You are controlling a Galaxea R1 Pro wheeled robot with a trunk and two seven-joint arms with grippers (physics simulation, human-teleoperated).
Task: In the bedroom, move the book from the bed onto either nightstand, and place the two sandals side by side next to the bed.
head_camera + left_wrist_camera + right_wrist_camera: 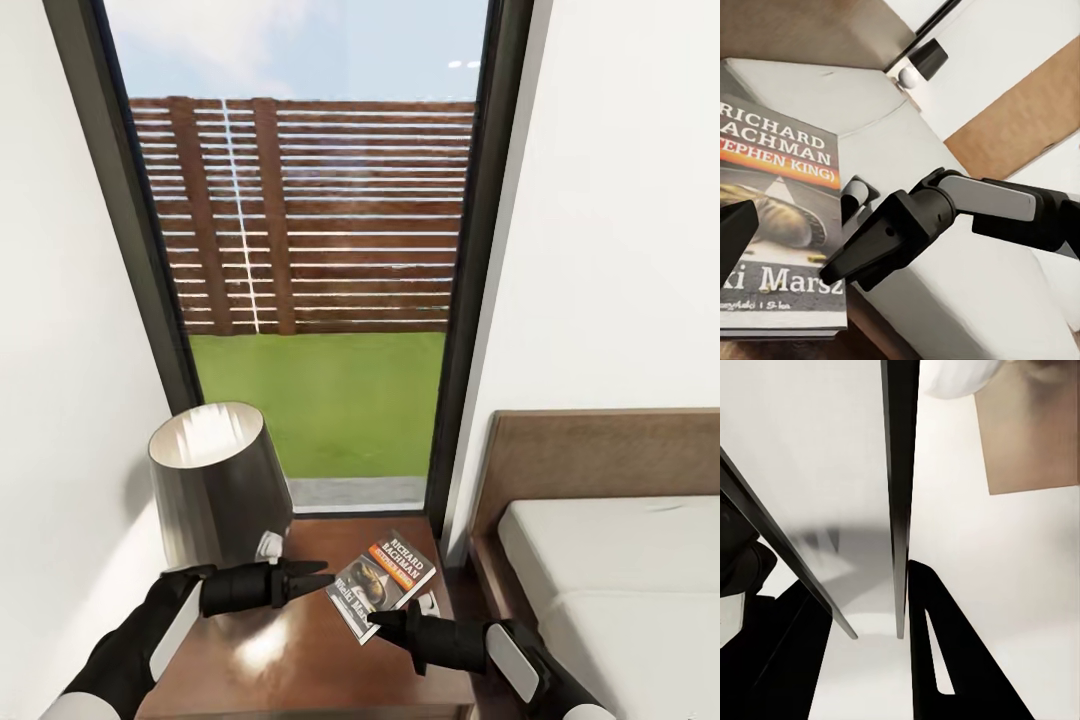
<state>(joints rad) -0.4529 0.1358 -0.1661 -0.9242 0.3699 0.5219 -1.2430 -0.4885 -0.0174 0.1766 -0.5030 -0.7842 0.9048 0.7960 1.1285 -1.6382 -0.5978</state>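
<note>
From the head camera I have both arms reaching in low over the nightstand (300, 650), forearms black with pale grey cuffs. My left gripper (322, 580) comes in from the lamp side, held level and pointing across toward the book (382, 584); its dark tapered fingers stand apart, the tips just short of the book's near edge and not touching it. My right gripper (378, 624) angles in from the bed side with its tip at the book's lower corner. I cannot tell from any view whether its fingers are apart or closed on the cover.

The book is a thin paperback, lying flat and turned at an angle on the glossy reddish-brown top, near the back right part. Its cover is dark grey with an orange band and white "Richard Bachman" lettering; the left wrist camera adds "Stephen King" on the band and a dark picture beneath.

A table lamp (220, 485) with a metallic grey, cone-shaped shade stands on the nightstand's left rear. The bed (610, 570) sits just beside the nightstand, pale smooth mattress cover, tan-brown headboard. Behind, a tall dark-framed window (315, 250) shows grass and a slatted wooden fence.
</note>
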